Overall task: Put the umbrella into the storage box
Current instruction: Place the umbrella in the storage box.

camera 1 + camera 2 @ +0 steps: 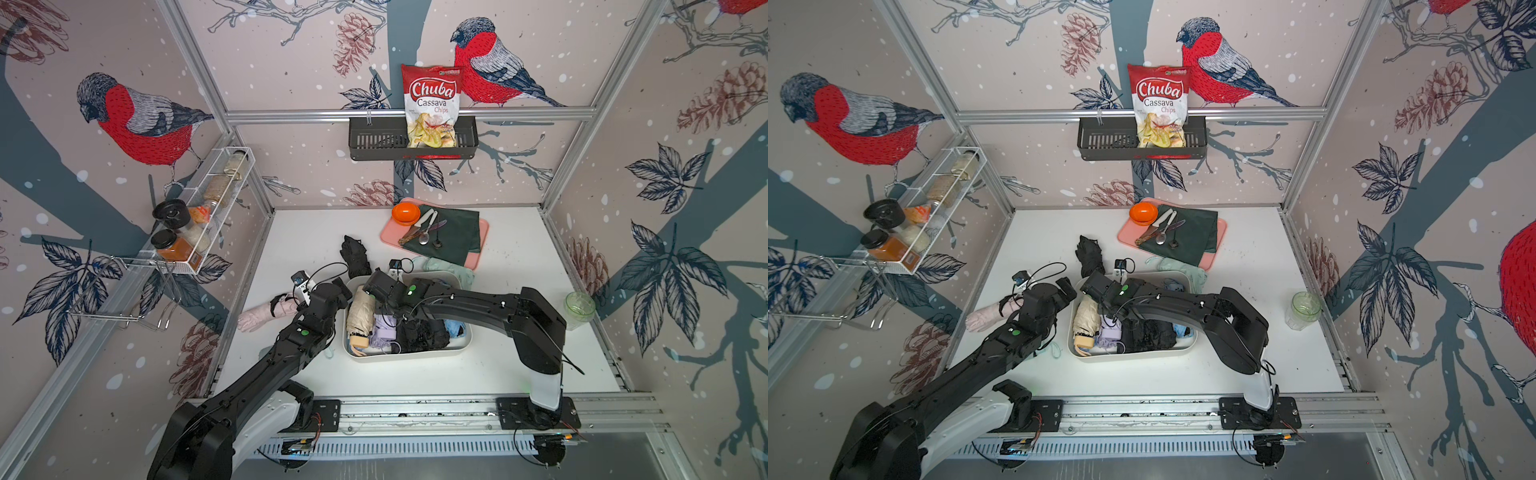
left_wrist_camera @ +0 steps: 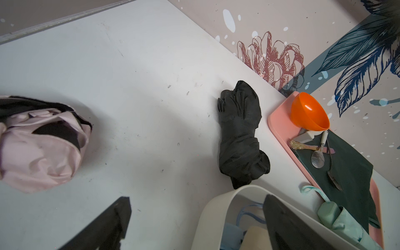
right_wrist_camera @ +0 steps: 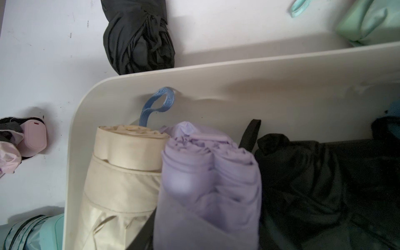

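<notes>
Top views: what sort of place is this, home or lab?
Likely a lab test cell dressed as a home: printed bird wallpaper on aluminium framing, a robot mounting rail, and props like a spice rack and chips bag.

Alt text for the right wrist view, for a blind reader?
A lilac umbrella looms closest, over a cream storage box, with a beige umbrella and a black umbrella beside it inside. On the white table outside lie a second black umbrella, a pink umbrella and a mint umbrella.
</notes>
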